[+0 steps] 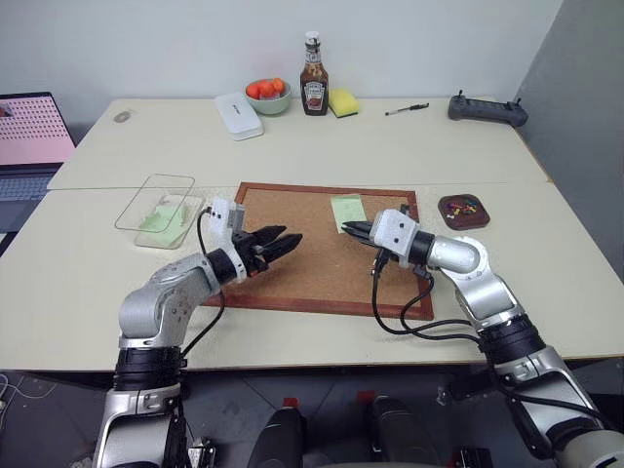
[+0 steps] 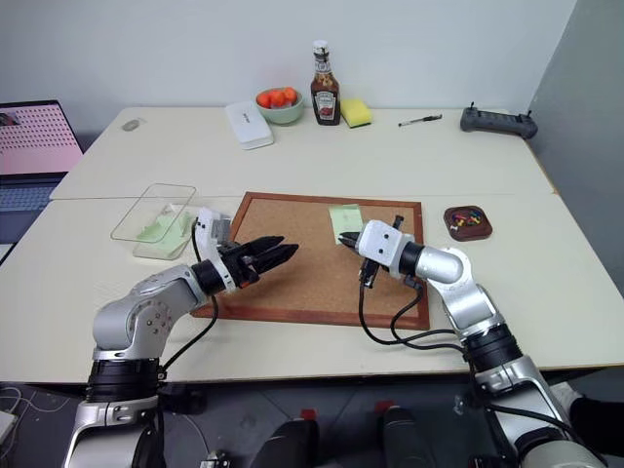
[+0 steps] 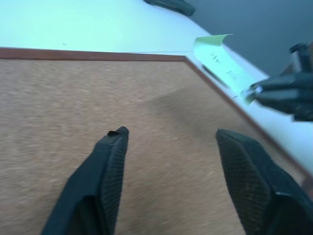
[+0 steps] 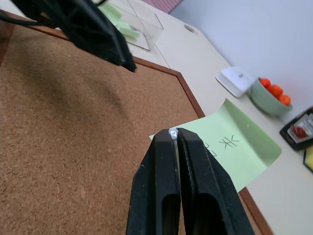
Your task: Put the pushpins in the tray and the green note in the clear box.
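A pale table carries a wood-framed cork board at its near middle. Left of the board stands the clear box, open at the top, with a pale green slip inside it. Along the far edge sit a white case, a bowl of fruit, a sauce bottle, a yellow sponge, a pen and a dark controller; a laptop lies off to the left. The left gripper hangs over the board's left half with its fingers spread and nothing between them. The right gripper hangs over the board's right half, its jaws pressed together on the near edge of the green note, whose far part curls up off the cork near the board's far right corner. The tray rests on the table just right of the board, with the pushpins lying in it, red, yellow and blue heads showing
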`<state>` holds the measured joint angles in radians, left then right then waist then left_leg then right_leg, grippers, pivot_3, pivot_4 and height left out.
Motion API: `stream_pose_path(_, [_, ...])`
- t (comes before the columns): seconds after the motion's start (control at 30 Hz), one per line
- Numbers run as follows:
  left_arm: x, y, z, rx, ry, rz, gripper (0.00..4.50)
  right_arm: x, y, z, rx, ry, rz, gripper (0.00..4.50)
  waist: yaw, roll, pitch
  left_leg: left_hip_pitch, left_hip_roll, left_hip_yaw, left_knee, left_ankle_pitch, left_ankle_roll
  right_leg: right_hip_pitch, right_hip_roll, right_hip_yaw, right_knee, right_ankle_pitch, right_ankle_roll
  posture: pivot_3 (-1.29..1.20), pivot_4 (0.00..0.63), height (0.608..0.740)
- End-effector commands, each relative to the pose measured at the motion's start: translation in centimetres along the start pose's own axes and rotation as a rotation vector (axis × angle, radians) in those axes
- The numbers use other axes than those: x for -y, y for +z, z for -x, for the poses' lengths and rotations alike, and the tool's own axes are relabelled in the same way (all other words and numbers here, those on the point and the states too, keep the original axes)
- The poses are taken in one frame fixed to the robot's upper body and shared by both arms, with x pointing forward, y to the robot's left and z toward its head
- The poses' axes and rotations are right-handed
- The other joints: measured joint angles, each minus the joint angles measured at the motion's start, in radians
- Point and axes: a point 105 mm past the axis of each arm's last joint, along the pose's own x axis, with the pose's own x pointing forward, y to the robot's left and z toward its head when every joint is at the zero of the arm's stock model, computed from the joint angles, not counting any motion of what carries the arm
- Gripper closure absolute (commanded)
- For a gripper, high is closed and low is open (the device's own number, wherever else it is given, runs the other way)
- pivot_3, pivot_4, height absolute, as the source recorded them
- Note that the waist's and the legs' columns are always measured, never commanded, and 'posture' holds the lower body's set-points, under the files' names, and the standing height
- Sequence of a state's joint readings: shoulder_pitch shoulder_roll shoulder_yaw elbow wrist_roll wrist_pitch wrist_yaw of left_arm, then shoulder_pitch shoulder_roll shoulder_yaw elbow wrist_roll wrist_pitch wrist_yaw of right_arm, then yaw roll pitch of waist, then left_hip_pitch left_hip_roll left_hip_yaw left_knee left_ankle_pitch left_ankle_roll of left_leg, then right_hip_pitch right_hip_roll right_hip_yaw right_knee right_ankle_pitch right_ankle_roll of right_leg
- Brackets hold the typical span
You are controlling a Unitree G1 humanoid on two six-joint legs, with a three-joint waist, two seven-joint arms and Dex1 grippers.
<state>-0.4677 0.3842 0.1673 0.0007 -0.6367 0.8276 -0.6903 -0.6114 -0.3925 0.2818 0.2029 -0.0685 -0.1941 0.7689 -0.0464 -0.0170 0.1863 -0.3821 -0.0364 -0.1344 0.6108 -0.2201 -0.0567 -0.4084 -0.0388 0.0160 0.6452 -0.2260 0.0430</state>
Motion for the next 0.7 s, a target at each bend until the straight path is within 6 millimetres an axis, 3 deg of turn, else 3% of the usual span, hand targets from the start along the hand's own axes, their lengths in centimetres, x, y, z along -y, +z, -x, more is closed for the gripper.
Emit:
stream_pose_path(0.03, [0.9, 1.7, -1.0, 0.058, -0.022, 0.047, 0.25, 0.2, 1.5, -0.2, 0.049, 0.030, 0.104, 4.50, 0.003, -0.001, 0.000, 0.000, 0.000, 0.000, 0.000, 0.000, 0.000, 0.000, 0.000, 0.000, 0.000, 0.000, 0.000, 0.00, 0.150, 0.740])
stream_pose_path(0.1, [1.4, 1.7, -1.8, 0.064, -0.048, 0.077, 0.06, 0.1, 1.9, -0.2, 0.061, 0.038, 0.126, 4.50, 0.004, -0.001, 0.000, 0.000, 0.000, 0.000, 0.000, 0.000, 0.000, 0.000, 0.000, 0.000, 0.000, 0.000, 0.000, 0.00, 0.150, 0.740])
stream_pose_path(0.37, [2.6, 1.2, -4.7, 0.057, -0.109, 0.165, 0.06, -0.1, 3.0, -0.3, 0.087, 0.053, 0.171, 4.50, 0.009, -0.001, 0.001, 0.000, 0.000, 0.000, 0.000, 0.000, -0.001, 0.000, 0.000, 0.001, 0.000, 0.000, 0.000, 0.00, 0.150, 0.740])
stream_pose_path(0.63, [2.8, 1.1, -5.9, 0.076, -0.138, 0.280, 0.06, -0.2, 3.2, -0.4, 0.090, 0.049, 0.174, 4.50, 0.012, -0.001, 0.001, 0.000, 0.000, 0.001, 0.000, 0.000, -0.001, 0.000, 0.000, 0.001, 0.000, 0.000, 0.000, 0.00, 0.150, 0.740])
stream_pose_path(0.7, [3.0, 1.0, -6.0, 0.075, -0.154, 0.297, 0.48, -0.2, 3.3, -0.4, 0.091, 0.046, 0.172, 4.50, 0.012, -0.001, 0.001, 0.000, 0.000, 0.001, 0.000, 0.000, -0.001, 0.000, 0.000, 0.001, 0.000, 0.000, 0.000, 0.00, 0.150, 0.740])
